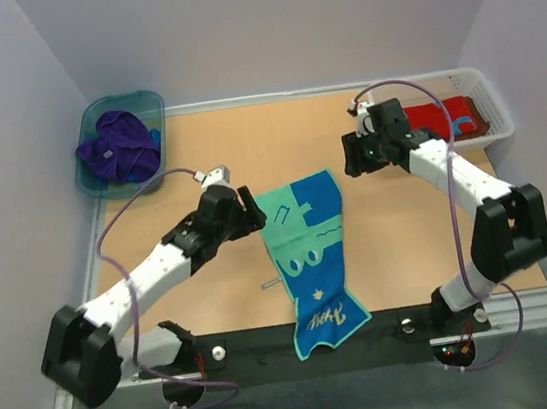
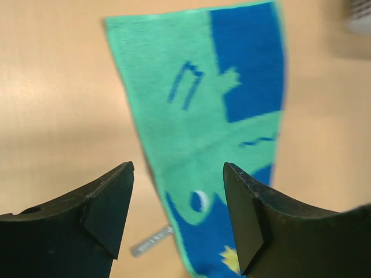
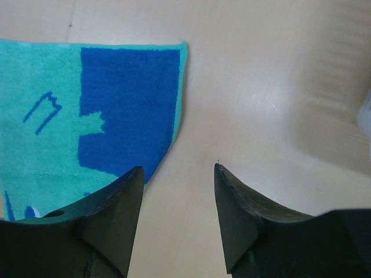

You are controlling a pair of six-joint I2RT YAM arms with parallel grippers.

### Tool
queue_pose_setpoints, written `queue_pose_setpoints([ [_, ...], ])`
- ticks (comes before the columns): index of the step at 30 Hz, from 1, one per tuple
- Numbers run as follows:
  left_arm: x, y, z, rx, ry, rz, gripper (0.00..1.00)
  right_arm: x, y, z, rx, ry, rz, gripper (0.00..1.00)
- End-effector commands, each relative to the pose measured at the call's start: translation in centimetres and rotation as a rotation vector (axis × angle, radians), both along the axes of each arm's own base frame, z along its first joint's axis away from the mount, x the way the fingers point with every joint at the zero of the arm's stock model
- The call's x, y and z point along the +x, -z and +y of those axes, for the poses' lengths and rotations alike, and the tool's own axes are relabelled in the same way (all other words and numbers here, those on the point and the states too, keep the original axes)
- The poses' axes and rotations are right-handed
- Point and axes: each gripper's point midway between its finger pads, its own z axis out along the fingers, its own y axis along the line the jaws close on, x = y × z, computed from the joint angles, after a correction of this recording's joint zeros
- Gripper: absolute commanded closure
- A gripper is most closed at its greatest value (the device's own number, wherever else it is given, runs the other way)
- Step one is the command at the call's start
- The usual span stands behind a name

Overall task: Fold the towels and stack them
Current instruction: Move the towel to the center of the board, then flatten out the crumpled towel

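A teal-and-blue patterned towel [image 1: 313, 260] lies spread flat in the middle of the table, its near end hanging over the front rail. It also shows in the left wrist view [image 2: 220, 116] and the right wrist view [image 3: 87, 116]. My left gripper [image 1: 251, 210] is open and empty at the towel's far left edge. My right gripper [image 1: 353, 159] is open and empty just right of the towel's far right corner. A purple towel [image 1: 120, 149] lies crumpled in the teal tub [image 1: 90, 115]. A red towel [image 1: 448, 116] lies in the white mesh basket [image 1: 486, 96] over something brown.
The tub stands at the back left corner, the basket at the back right. A small grey label [image 1: 270, 283] sticks out from the towel's left edge; it also shows in the left wrist view [image 2: 152, 241]. A black rail [image 1: 273, 351] runs along the front edge.
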Motion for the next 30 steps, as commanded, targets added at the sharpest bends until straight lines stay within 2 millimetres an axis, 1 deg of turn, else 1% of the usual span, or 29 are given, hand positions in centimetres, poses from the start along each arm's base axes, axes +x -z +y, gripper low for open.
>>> queue_pose_setpoints([
  [1, 4.0, -0.2, -0.2, 0.144, 0.104, -0.046, 0.26, 3.6, -0.5, 1.9, -0.023, -0.141, -0.05, 0.44],
  [2, 5.4, 0.8, -0.7, 0.187, 0.117, -0.013, 0.26, 4.0, -0.3, 2.5, -0.022, -0.184, -0.05, 0.44],
  [3, 6.4, 1.2, -0.2, 0.232, 0.13, -0.014, 0.26, 4.4, 0.1, 2.7, -0.024, -0.2, -0.046, 0.44],
  [4, 7.1, 1.8, -0.2, 0.254, 0.139, -0.004, 0.26, 5.0, 1.4, 3.0, -0.034, -0.215, -0.023, 0.44],
  [5, 8.3, 2.5, 0.0, 0.295, 0.153, 0.013, 0.26, 5.9, 1.1, 3.3, -0.037, -0.237, -0.039, 0.44],
  [6, 8.6, 3.0, -0.2, 0.306, 0.156, 0.033, 0.26, 6.3, 1.5, 3.4, -0.042, -0.248, -0.036, 0.44],
  [7, 9.4, 3.5, 0.3, 0.339, 0.163, 0.043, 0.26, 6.7, 1.7, 3.5, -0.046, -0.259, -0.038, 0.44],
  [8, 9.7, 5.1, 0.4, 0.369, 0.176, 0.084, 0.26, 7.1, 3.0, 4.0, -0.039, -0.279, -0.011, 0.44],
  [9, 10.4, 4.8, 0.4, 0.38, 0.182, 0.086, 0.26, 7.7, 2.7, 4.4, -0.035, -0.296, -0.024, 0.44],
  [10, 10.8, 6.2, 0.7, 0.41, 0.203, 0.115, 0.26, 8.0, 3.2, 4.6, -0.03, -0.308, -0.016, 0.44],
  [11, 11.0, 6.6, 0.6, 0.419, 0.215, 0.124, 0.26, 8.3, 4.0, 5.0, -0.024, -0.332, -0.005, 0.45],
  [12, 11.5, 6.4, 0.6, 0.428, 0.224, 0.124, 0.27, 8.5, 4.6, 5.3, -0.021, -0.342, 0.005, 0.46],
  [13, 11.7, 6.8, 0.7, 0.448, 0.24, 0.129, 0.27, 8.6, 5.0, 5.4, -0.02, -0.346, 0.012, 0.47],
  [14, 12.0, 7.5, 0.6, 0.464, 0.251, 0.15, 0.27, 8.7, 6.2, 5.6, -0.017, -0.358, 0.036, 0.5],
  [16, 12.4, 8.0, 0.7, 0.479, 0.26, 0.156, 0.27, 9.1, 6.4, 5.8, -0.013, -0.367, 0.036, 0.5],
  [17, 12.5, 8.8, 0.8, 0.491, 0.268, 0.174, 0.27, 9.2, 6.9, 5.9, -0.013, -0.368, 0.044, 0.5],
  [18, 12.6, 8.7, 0.4, 0.476, 0.291, 0.174, 0.27, 9.3, 7.6, 5.9, -0.021, -0.37, 0.057, 0.5],
  [19, 12.6, 9.2, 0.4, 0.479, 0.295, 0.185, 0.28, 9.5, 7.9, 6.0, -0.031, -0.371, 0.056, 0.5],
  [21, 13.0, 9.4, 0.6, 0.48, 0.293, 0.184, 0.28, 9.7, 8.4, 6.0, -0.04, -0.374, 0.059, 0.5],
  [22, 13.1, 9.5, 0.5, 0.479, 0.295, 0.182, 0.28, 10.0, 8.9, 6.2, -0.043, -0.378, 0.064, 0.5],
  [29, 13.8, 10.8, 0.7, 0.485, 0.283, 0.206, 0.29, 11.1, 11.1, 5.8, -0.102, -0.361, 0.081, 0.51],
  [30, 13.8, 11.0, 0.8, 0.487, 0.281, 0.21, 0.29, 11.0, 11.4, 5.9, -0.11, -0.364, 0.084, 0.55],
])
